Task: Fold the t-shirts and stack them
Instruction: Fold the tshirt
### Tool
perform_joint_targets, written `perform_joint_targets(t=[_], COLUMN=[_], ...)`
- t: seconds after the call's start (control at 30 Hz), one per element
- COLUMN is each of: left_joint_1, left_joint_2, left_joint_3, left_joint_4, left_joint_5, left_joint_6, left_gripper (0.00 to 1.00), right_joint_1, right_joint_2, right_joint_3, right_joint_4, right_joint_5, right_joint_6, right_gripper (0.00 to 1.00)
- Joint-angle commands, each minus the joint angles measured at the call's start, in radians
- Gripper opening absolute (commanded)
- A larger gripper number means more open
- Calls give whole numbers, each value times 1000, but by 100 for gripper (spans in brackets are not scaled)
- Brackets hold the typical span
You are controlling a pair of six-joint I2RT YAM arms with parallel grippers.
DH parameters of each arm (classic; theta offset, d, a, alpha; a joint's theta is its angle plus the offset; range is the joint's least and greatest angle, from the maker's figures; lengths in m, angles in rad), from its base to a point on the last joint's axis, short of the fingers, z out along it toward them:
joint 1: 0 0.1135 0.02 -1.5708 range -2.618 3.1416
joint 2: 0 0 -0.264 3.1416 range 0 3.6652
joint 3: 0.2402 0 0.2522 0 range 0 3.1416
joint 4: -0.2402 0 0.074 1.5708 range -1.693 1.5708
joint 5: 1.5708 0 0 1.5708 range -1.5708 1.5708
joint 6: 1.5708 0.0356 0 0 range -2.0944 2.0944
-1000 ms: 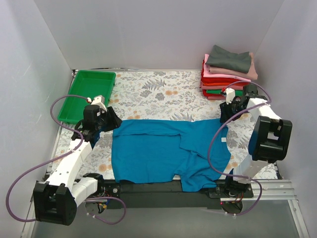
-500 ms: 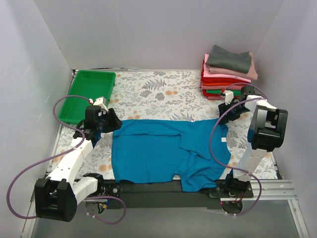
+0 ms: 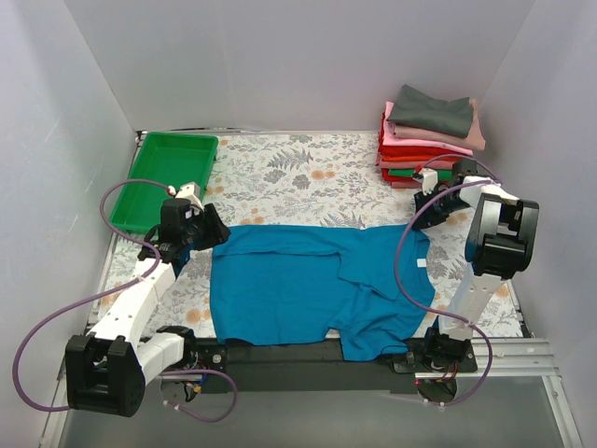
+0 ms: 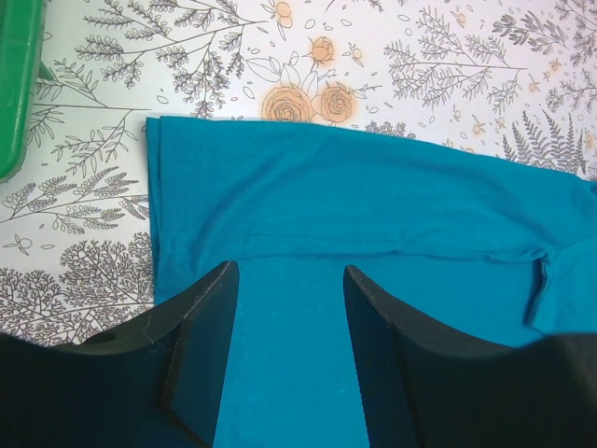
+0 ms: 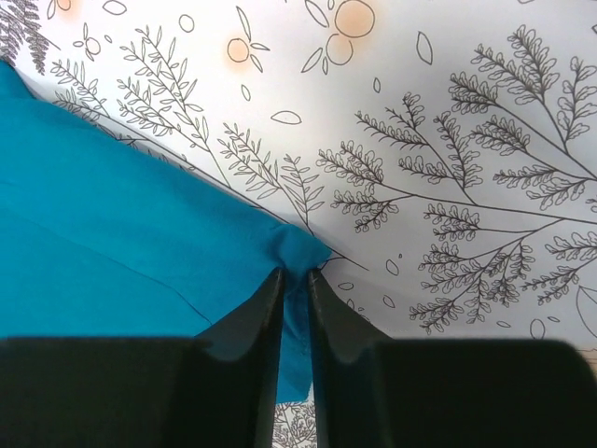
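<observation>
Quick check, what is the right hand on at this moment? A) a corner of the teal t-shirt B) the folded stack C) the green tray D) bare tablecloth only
A: the right wrist view shows the right hand nearly shut with a corner of the teal t-shirt bunched between its fingers.
</observation>
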Motion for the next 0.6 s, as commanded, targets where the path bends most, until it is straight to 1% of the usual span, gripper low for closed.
perform_joint_targets(t=[0.0, 0.1, 0.13, 0.37, 0.57], left_joint_1=[-3, -3, -3, -3, -3], left_joint_2=[2, 2, 4, 7, 16], left_joint_3=[-3, -3, -3, -3, -3], left_joint_4=[11, 10, 10, 10, 11], left_joint_5=[2, -1, -1, -8, -10], left_joint_6=[10, 10, 10, 8, 10], left_gripper=[48, 48, 48, 48, 47], right_joint_1=[-10, -12, -10, -12, -12], right_joint_2=[12, 19, 21, 50, 113], right_joint_3=[39, 63, 69, 148, 272], right_joint_4=[-18, -26, -26, -29, -10], right_joint_5=[-22, -22, -22, 4, 29], right_joint_6=[-9, -10, -10, -12, 8], right_gripper=[20, 8, 1, 1, 1])
